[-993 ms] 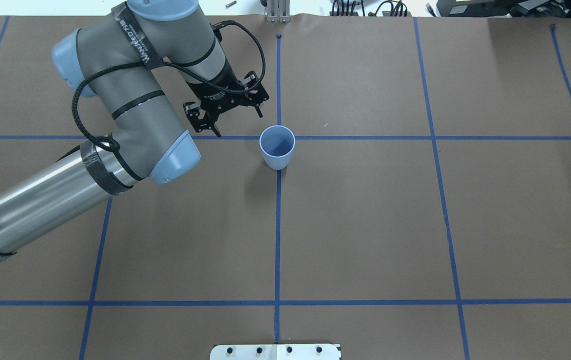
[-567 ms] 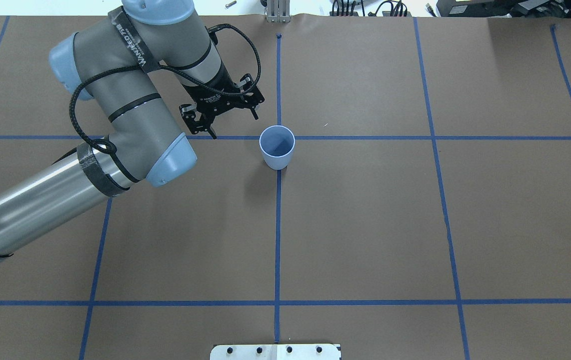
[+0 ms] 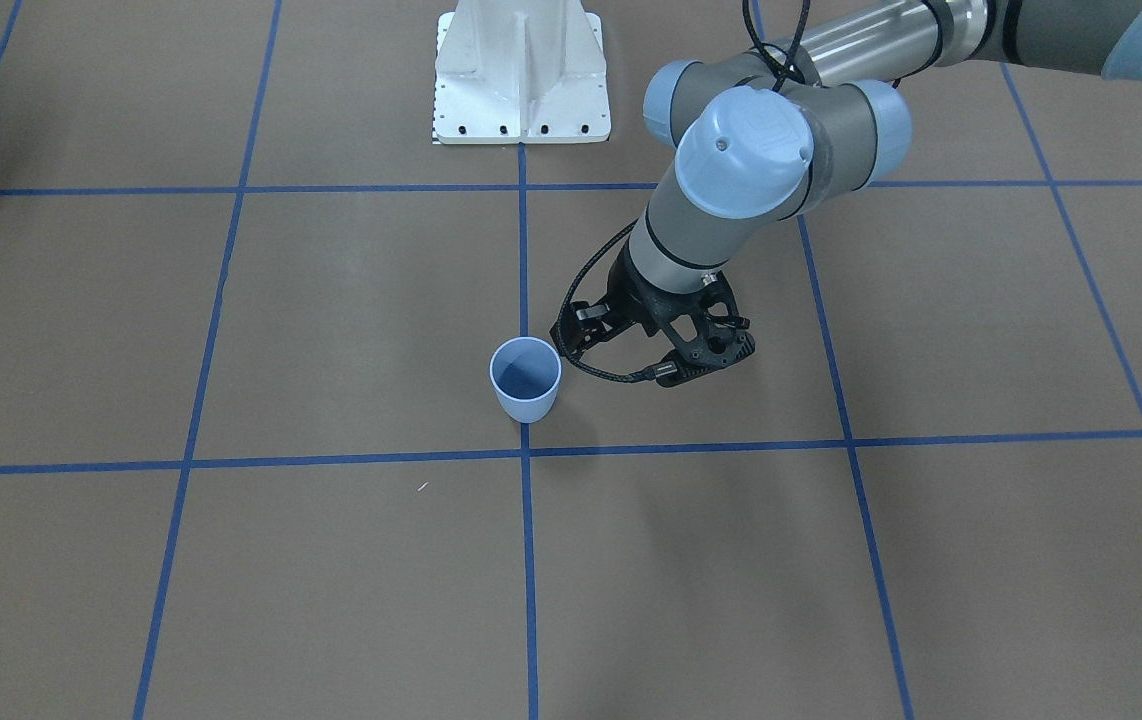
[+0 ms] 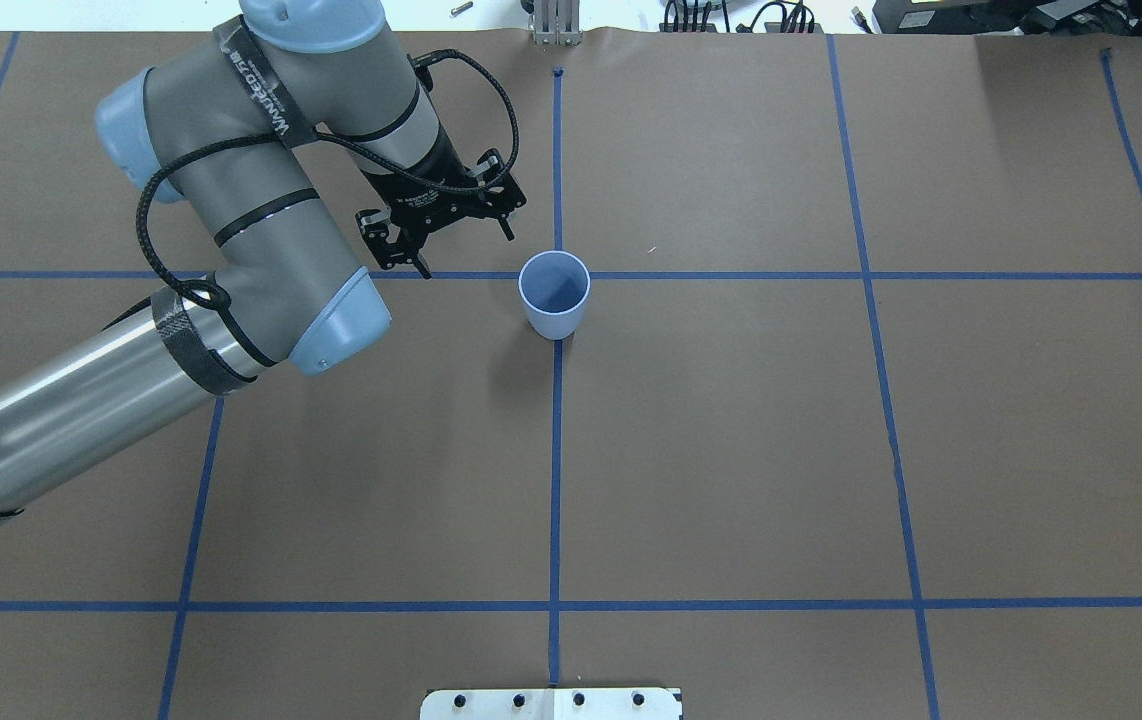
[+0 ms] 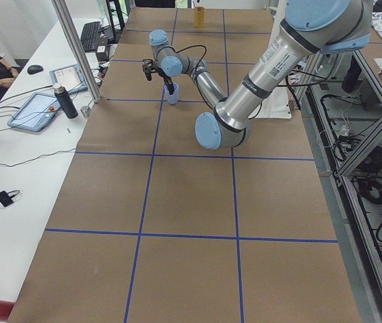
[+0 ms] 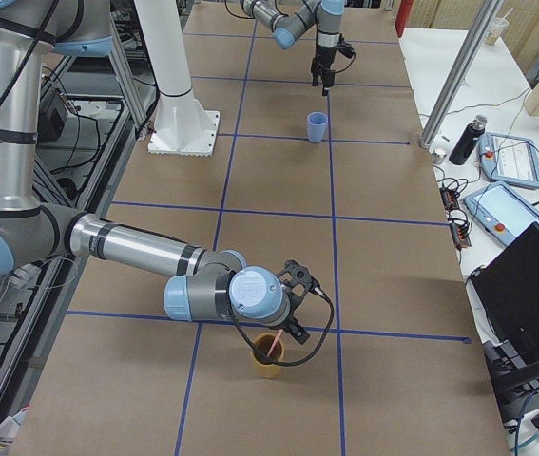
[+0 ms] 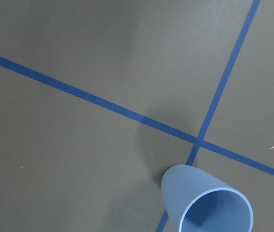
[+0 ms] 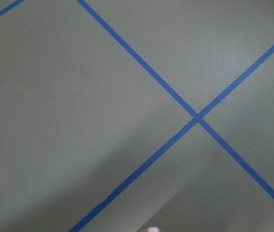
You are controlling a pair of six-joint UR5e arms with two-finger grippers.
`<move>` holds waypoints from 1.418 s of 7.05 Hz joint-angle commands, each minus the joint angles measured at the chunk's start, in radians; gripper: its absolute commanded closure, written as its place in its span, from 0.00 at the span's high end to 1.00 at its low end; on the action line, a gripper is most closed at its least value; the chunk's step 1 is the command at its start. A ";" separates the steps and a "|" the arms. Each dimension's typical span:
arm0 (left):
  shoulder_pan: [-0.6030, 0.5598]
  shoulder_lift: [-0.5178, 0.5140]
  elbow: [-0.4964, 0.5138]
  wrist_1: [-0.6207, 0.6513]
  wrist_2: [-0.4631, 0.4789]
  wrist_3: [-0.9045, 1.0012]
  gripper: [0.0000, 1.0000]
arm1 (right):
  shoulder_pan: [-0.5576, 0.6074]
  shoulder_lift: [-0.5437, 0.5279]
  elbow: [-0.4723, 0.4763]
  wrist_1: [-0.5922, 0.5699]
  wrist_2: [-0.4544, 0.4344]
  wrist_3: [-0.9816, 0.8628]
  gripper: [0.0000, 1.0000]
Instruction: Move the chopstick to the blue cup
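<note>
The blue cup (image 4: 554, 292) stands upright and empty on a blue tape crossing; it also shows in the front view (image 3: 525, 380) and the left wrist view (image 7: 209, 205). My left gripper (image 4: 464, 250) is open and empty, hanging just left of the cup, apart from it. My right gripper (image 6: 286, 328) shows only in the right side view, low over a tan cup (image 6: 269, 365) that holds a pink chopstick (image 6: 267, 348); the gripper is open. A pale pink end (image 8: 151, 230) peeks in at the bottom edge of the right wrist view.
The white robot base plate (image 3: 521, 80) sits at the table's near edge by the robot. A metal post (image 6: 459, 81), a dark bottle (image 6: 466, 141) and tablets (image 6: 511, 157) stand on the operators' side. Brown paper with blue tape lines covers the table.
My left gripper has stayed beside the blue cup, still open. The cup has not moved.
</note>
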 commanded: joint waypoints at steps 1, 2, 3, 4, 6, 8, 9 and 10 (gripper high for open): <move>0.000 0.001 0.001 -0.002 0.001 0.007 0.98 | -0.010 0.016 -0.019 0.000 -0.001 -0.003 1.00; 0.000 0.001 0.001 -0.002 0.001 0.013 0.98 | -0.014 0.017 -0.024 0.000 -0.002 -0.003 1.00; 0.000 0.001 0.001 0.000 0.001 0.013 0.98 | -0.024 0.017 -0.028 0.000 -0.005 -0.004 1.00; 0.000 0.001 0.001 0.000 0.001 0.013 0.98 | -0.028 0.017 -0.028 -0.001 -0.007 -0.004 1.00; 0.000 0.001 0.000 0.000 0.001 0.013 0.98 | -0.030 0.013 -0.048 0.000 -0.006 -0.009 0.74; 0.000 0.012 -0.009 0.000 0.001 0.013 0.98 | -0.034 0.013 -0.051 0.000 -0.006 -0.012 0.24; 0.000 0.015 -0.015 0.000 0.001 0.013 0.98 | -0.034 0.013 -0.053 0.011 -0.006 -0.012 0.03; 0.000 0.019 -0.017 0.000 0.000 0.013 0.98 | -0.034 0.008 -0.053 0.044 -0.006 -0.006 0.00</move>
